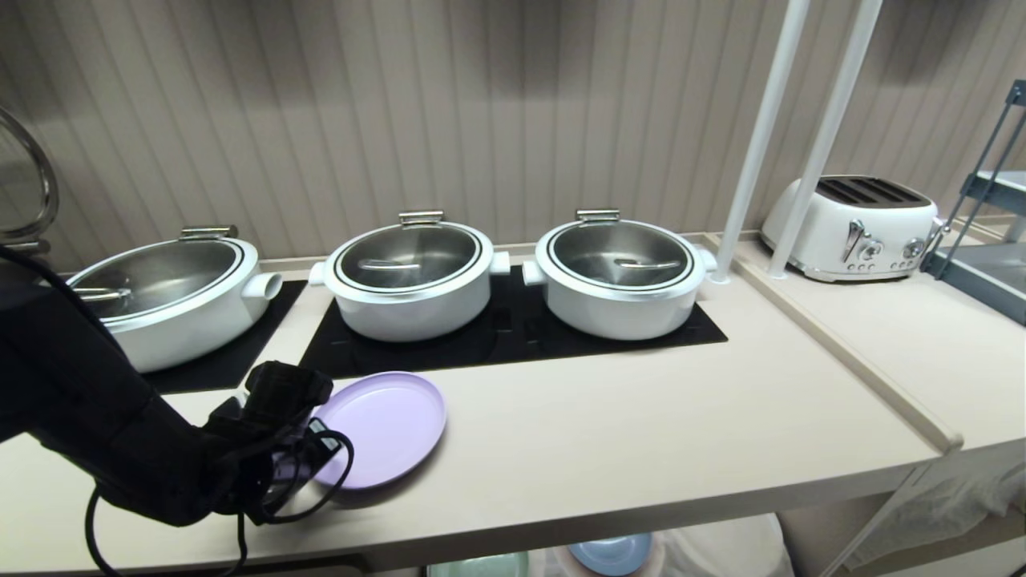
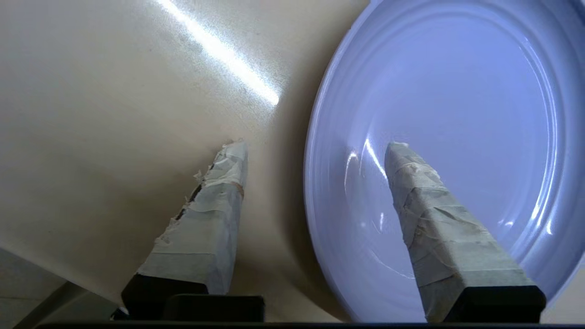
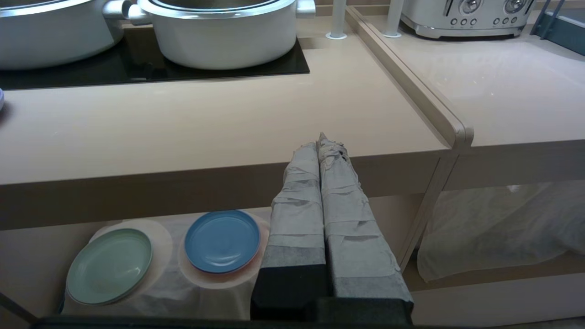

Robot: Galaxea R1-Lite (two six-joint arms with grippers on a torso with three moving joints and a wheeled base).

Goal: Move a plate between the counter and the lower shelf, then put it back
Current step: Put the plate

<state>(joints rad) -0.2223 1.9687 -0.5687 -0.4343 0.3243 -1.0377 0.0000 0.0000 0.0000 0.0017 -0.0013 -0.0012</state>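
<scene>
The long beige tabletop carries three white pots on black cooktop panels. The left pot, middle pot and right pot each wear a glass lid, and a utensil handle shows through each lid. On the adjoining worktop sits a white toaster.

Under the tabletop, the lower shelf holds a white cloth over round stacks, with a green plate and a blue plate lying on top, side by side.

The purple plate lies flat on the tabletop near its front edge, before the middle pot.

The left arm reaches in over the tabletop; the left claw is spread across the plate's rim, one finger over the plate and one over bare tabletop, pinching nothing. The right claw hangs before the tabletop's front edge, fingers pressed together.
</scene>
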